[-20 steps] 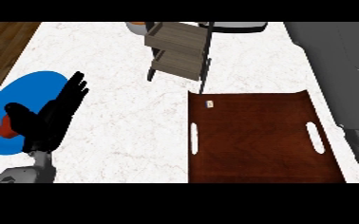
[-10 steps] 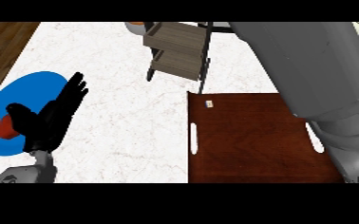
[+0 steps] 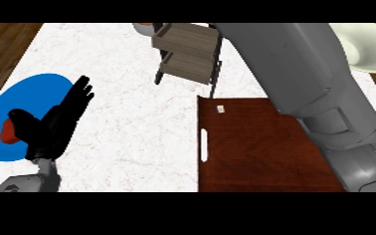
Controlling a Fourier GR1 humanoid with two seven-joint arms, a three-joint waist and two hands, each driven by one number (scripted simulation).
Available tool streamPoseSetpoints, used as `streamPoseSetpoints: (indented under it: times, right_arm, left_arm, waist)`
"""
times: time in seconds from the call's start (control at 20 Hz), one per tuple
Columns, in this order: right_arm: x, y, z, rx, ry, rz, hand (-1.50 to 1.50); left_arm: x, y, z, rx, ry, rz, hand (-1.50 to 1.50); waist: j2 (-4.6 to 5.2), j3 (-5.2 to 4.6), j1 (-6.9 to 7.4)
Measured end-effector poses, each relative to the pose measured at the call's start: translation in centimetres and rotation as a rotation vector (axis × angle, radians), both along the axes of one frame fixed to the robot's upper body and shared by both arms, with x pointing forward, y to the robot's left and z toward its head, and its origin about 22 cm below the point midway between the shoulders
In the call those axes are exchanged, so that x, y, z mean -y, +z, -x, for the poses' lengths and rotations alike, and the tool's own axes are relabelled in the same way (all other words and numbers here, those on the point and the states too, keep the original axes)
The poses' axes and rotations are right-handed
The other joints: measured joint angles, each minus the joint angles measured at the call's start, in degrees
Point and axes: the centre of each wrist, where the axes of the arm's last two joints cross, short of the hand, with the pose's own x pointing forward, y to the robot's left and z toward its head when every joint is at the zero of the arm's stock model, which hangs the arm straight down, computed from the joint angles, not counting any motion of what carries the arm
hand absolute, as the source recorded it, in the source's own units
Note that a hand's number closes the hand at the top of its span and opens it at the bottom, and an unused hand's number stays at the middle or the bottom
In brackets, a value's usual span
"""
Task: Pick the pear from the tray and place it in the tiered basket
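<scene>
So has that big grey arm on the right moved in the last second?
Yes. The right forearm has swung in from the right, now covering the wooden tray's right side and reaching up beside the tiered basket.

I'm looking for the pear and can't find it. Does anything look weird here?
No pear shows on the brown tray; only a small white tag lies near its far left corner. The right forearm stretches across the tray toward the tiered basket, its hand out of sight. Nothing looks spilled or broken.

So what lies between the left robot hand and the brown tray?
In the head view, only bare white counter lies between the left robot hand and the tray; nothing stands there.
</scene>
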Motion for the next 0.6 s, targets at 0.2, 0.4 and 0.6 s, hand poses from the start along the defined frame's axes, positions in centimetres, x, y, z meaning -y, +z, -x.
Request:
streamPoseSetpoints:
  times: [0.2, 0.4, 0.6]
  right_arm:
    - [-0.1, -0.7, -0.9, 0.036, -0.01, -0.06, -1.5]
    - [-0.5, -1.1, -1.8, 0.05, -0.009, -0.053, -1.5]
    - [-1.1, -0.9, -2.0, 0.064, -0.003, -0.093, -1.5]
  left_arm:
    - [0.2, -0.1, -0.1, 0.001, -0.005, 0.004, 0.0]
    - [0.2, 0.1, -0.2, -0.002, -0.005, 0.006, 0.0]
    - [0.2, 0.0, -0.3, -0.003, -0.005, 0.007, 0.0]
  waist:
    - [0.06, -0.01, 0.08]
    - [0.15, -0.02, 0.34]
    - [0.1, -0.01, 0.25]
